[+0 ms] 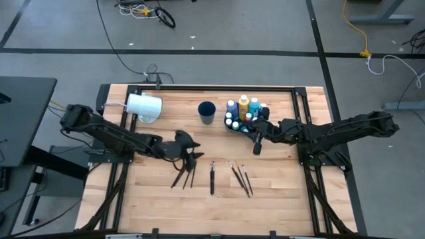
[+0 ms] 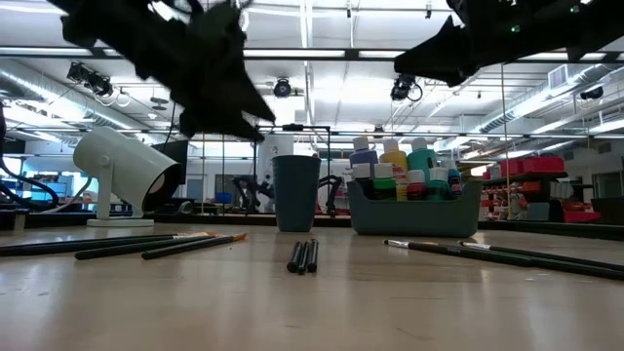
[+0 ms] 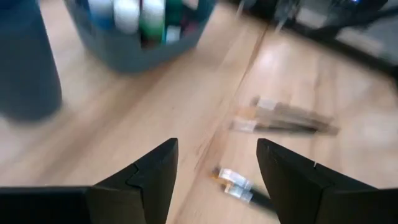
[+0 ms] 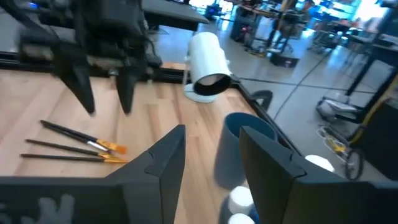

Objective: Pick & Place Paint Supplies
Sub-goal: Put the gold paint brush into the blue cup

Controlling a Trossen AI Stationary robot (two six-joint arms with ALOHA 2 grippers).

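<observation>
Two grippers, left over paintbrushes, right beside bottle bin, jaws spread, empty.

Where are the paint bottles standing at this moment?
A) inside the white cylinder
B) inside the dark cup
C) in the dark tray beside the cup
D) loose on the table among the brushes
C: the white-capped paint bottles stand packed together in the dark tray, right next to the cup.
</observation>
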